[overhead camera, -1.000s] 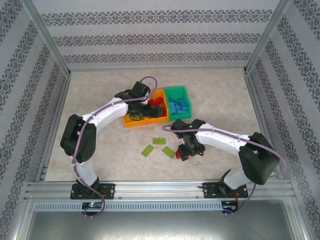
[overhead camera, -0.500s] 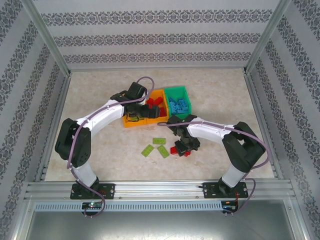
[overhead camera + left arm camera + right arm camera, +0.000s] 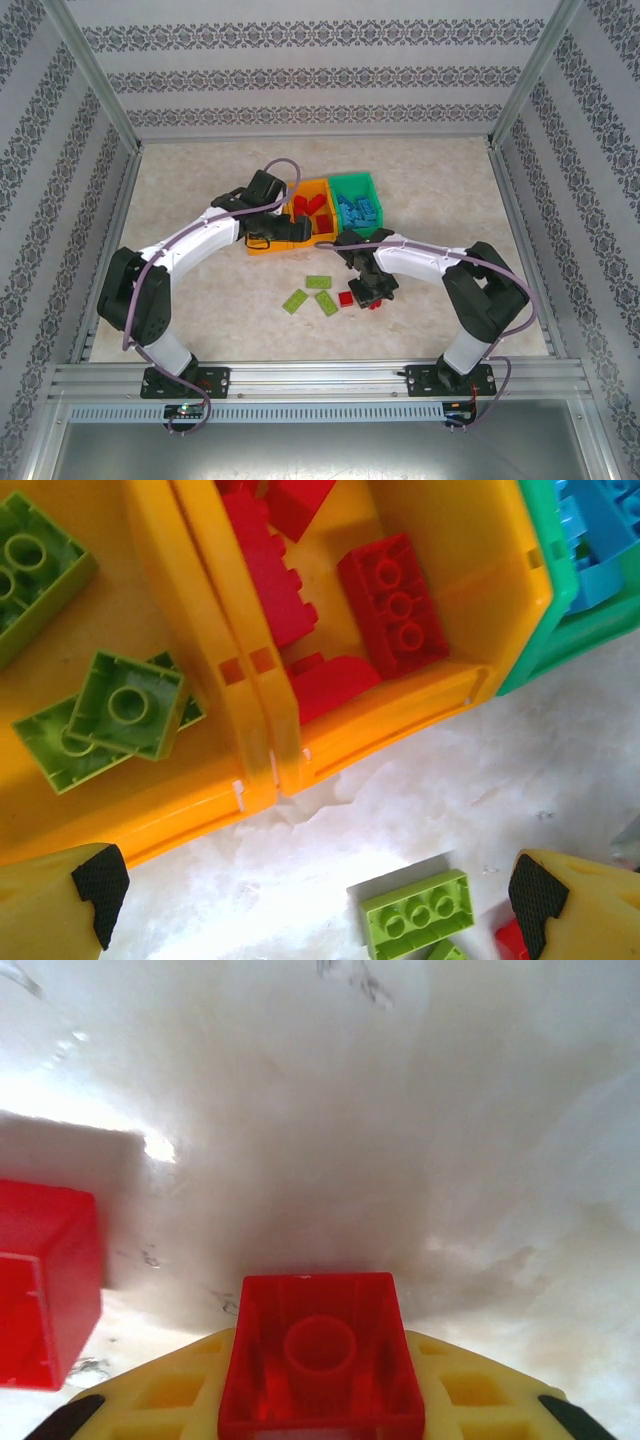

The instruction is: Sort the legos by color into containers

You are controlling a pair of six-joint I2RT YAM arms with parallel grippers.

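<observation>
Beige marbled table [image 3: 200,190], seen from above, carries three joined containers in a row near its middle, a little toward the far edge. The left gripper [image 3: 318,895] hangs above the near side of that row. Its wrist camera makes plain what the overhead view leaves too small to read. The left orange bin [image 3: 190,800] holds lime green bricks [image 3: 128,705], the middle orange bin [image 3: 400,715] holds red bricks [image 3: 392,605], and the green bin [image 3: 545,650] at the right end holds blue bricks [image 3: 600,530]. The same view shows this gripper's yellow fingers [image 3: 100,880] spread wide at the two lower corners of the picture, with nothing between them. The overhead view gives the layout of the loose legos: three loose lime bricks [image 3: 319,283] lie apart from one another between the bins and the table's near edge. Just to their right, the right gripper [image 3: 372,291] points down at the table. A loose red brick [image 3: 346,298] lies just beside it on its left. From above, this gripper's body hides its fingertips. Its own wrist camera shows a held red brick [image 3: 320,1360] pinched between the yellow fingers [image 3: 170,1390], hollow underside toward the lens. Whether that brick rests on the table or is raised off it cannot be told.
</observation>
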